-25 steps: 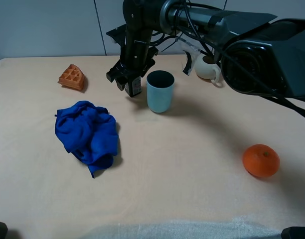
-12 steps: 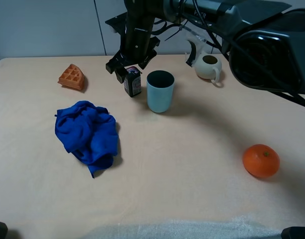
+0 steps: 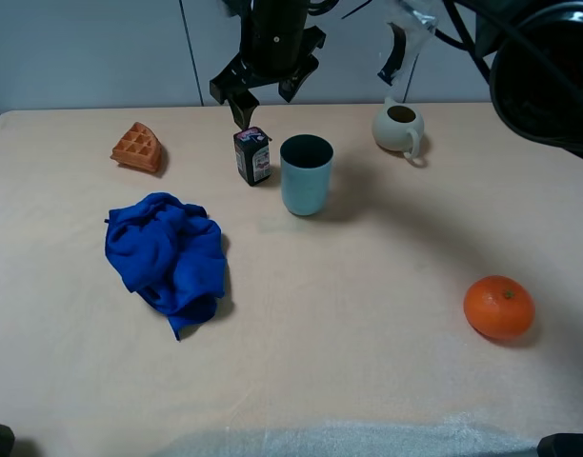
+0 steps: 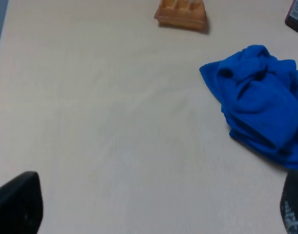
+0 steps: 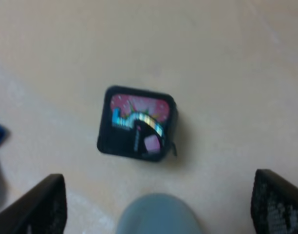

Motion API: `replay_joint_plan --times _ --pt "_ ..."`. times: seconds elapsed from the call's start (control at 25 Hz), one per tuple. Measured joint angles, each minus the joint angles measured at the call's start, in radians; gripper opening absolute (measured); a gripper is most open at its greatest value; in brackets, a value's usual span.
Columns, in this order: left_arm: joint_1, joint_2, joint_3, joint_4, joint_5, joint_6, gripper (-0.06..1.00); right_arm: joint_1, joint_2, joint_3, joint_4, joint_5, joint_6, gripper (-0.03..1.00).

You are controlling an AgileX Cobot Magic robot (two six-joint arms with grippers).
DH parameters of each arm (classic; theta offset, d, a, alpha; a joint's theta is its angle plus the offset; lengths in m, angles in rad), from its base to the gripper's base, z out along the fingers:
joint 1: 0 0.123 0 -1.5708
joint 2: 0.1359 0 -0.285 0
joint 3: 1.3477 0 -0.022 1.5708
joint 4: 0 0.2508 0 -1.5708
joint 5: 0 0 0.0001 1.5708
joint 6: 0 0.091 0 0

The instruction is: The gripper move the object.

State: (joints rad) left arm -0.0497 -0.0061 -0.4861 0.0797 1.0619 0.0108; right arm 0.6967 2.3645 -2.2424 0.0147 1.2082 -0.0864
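A pale wall backs the wide cream bench [image 3: 368, 362], which carries everything here. The biggest thing over it is the dark right arm, reaching across from the right of the high view and ending in the right claw [image 3: 263, 100] above the far middle of the bench. Next in size come the crumpled blue cloth [image 3: 168, 255], the teal cup [image 3: 306, 174], the orange [image 3: 499, 307], the cream pot [image 3: 399, 127] and the waffle wedge [image 3: 137, 147]. Smallest is the black carton [image 3: 252, 155], standing upright on the bench just beside the cup, with a narrow gap between them.

We see the right claw spread wide and gripping nothing. In its wrist view the fingers sit at the two lower corners, and the carton's pink-and-white top [image 5: 138, 124] lies between them, further out. The carton is straight below this claw and clear of it, with its long axis vertical.

The left claw [image 4: 154, 209] is also spread. It hangs well apart, over bare bench on the near side of the cloth, so we judge the right arm far nearer. Any grasp looks like a plain drop onto the carton, minding the cup close alongside.
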Motion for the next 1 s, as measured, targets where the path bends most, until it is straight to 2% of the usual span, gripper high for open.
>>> replay_joint_plan --times 0.64,1.0 --pt "0.0 0.0 0.0 0.0 0.0 0.0 0.99 -0.022 -0.205 0.007 -0.037 0.01 0.003 0.58" --pt "0.0 0.0 0.0 0.0 0.0 0.0 0.99 -0.027 -0.376 0.222 -0.083 0.012 0.027 0.58"
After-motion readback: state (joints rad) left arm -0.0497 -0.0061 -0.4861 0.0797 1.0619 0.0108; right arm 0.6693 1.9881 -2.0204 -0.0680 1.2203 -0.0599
